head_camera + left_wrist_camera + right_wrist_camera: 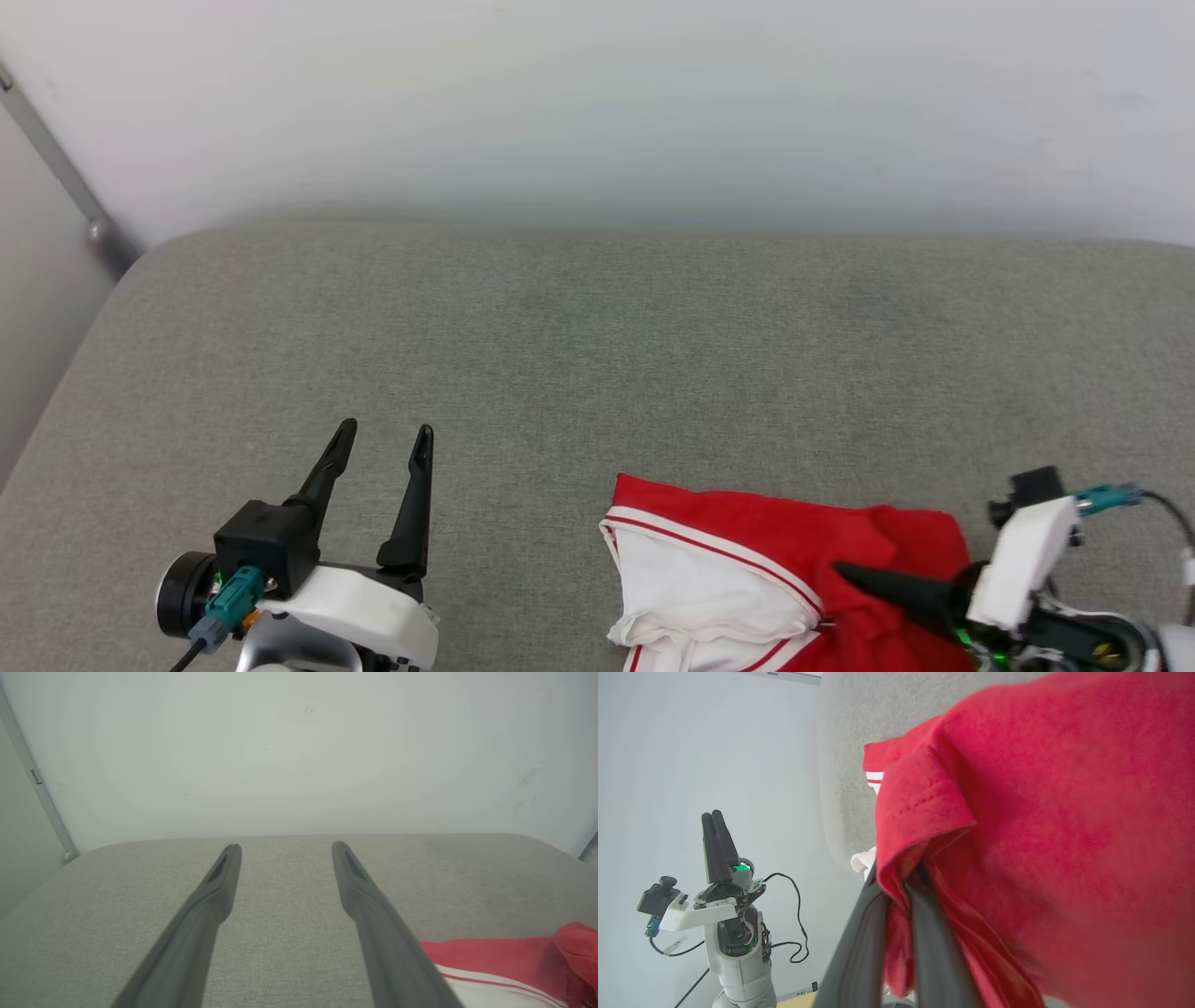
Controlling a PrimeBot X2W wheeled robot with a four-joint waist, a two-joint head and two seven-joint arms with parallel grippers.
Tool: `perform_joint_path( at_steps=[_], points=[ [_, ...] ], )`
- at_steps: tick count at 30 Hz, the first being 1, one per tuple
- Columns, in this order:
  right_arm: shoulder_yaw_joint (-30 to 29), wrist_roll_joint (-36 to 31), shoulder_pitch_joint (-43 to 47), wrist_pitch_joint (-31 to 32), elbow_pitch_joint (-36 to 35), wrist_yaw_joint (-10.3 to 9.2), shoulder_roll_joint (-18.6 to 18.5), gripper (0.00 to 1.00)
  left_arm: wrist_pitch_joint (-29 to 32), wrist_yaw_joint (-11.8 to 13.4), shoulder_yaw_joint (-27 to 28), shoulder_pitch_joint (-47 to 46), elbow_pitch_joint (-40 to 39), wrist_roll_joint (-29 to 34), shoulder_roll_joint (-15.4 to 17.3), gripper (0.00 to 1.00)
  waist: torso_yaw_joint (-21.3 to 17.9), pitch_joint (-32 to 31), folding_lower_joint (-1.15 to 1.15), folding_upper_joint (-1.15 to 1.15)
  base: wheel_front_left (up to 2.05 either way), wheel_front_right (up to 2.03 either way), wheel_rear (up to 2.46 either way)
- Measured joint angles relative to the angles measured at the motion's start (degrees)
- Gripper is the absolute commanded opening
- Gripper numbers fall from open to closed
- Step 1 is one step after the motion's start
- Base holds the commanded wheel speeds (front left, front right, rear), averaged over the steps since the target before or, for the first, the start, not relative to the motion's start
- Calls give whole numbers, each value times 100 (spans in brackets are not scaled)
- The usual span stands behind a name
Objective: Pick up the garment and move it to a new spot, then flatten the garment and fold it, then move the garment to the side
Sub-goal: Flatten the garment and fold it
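Head view: the left gripper (pixel 386 429), its fingers spread apart and holding nothing, is at lower left over the grey padded surface (pixel 597 355). The garment (pixel 775 551), bunched red and white, lies on that surface at lower right, well apart from it. The right gripper (pixel 845 571) reaches in from the right, pinched on red cloth. Left wrist view: the parted fingers frame bare surface, with the garment (pixel 495 952) in the lower right corner. Right wrist view: the two fingers (pixel 861 942) are clamped on a hemmed red fold that drapes over them.
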Motion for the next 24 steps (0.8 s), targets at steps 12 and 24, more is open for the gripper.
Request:
perform_joint_path(
  at_steps=[12, 24],
  points=[
    [2703, 1510, -303, -2203, 761, 0, 7, 55, 89, -16, -80, -88, -12, -1, 20, 100, 213, 78, 0, 0, 0, 0, 0],
    [3367, 486, -733, -3198, 21, 1, -354, 100, 21, 42, -78, -75, 102, -51, -4, 100, 161, 89, 0, 0, 0, 0, 0]
  ],
)
